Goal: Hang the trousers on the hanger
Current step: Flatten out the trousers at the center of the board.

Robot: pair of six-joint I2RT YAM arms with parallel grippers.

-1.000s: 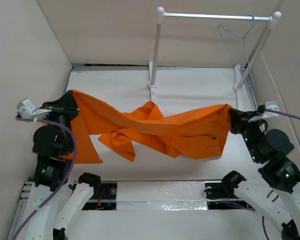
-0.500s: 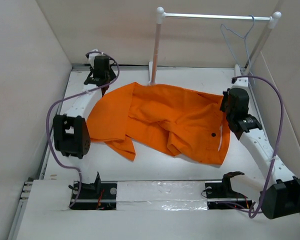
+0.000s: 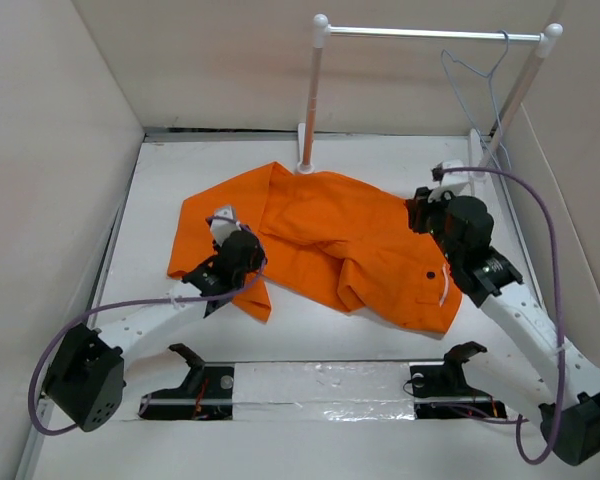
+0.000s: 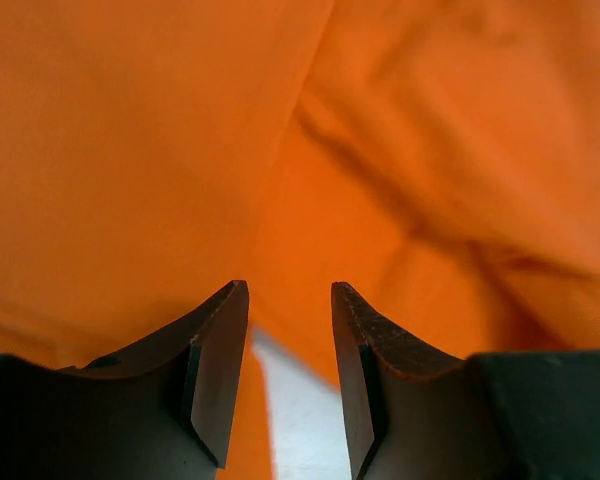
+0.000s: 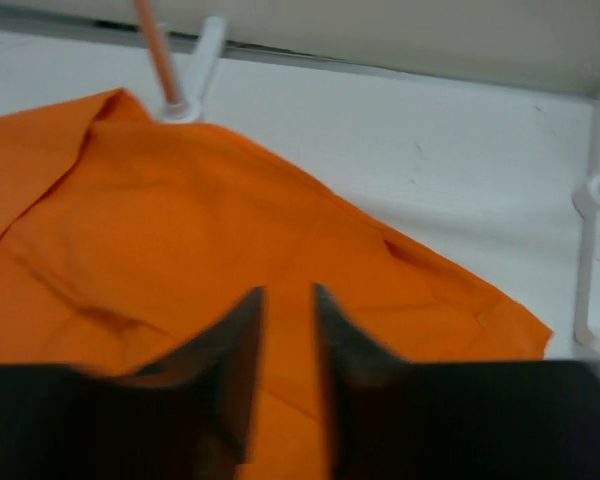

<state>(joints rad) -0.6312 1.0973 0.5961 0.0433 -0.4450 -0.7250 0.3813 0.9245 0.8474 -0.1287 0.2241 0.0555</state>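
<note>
Current state: the trousers (image 3: 330, 235) lie crumpled on the table (image 3: 180, 165), centre, legs to the left, button (image 3: 430, 274) end to the right; the hanger (image 3: 472, 85) hangs by its hook from the rail (image 3: 430, 33), far right, well apart from the cloth.

My left pincer (image 4: 288, 292) is spread over the near-left fold and pinches nothing. My right pincer (image 5: 285, 295) sits over the right part of the cloth; that view is blurred, but its jaws appear slightly parted, with nothing between them.

Hazards, as I judge them:

1. Wrong pick; the cloth is folded over itself at the near left, so closing there may take one layer or a bunch; the legs would then lift unevenly and twist.
2. Hanger displacement; it hangs free on the rail; a push from cloth or arm may swing it or knock it off the hook.
3. Slip; the wire is thin and the cloth looks smooth; if one side hangs longer than the other, the trousers may slide off.
4. Snagging; the far post stands just beside the cloth edge, so a lifted leg may catch on it.
</note>
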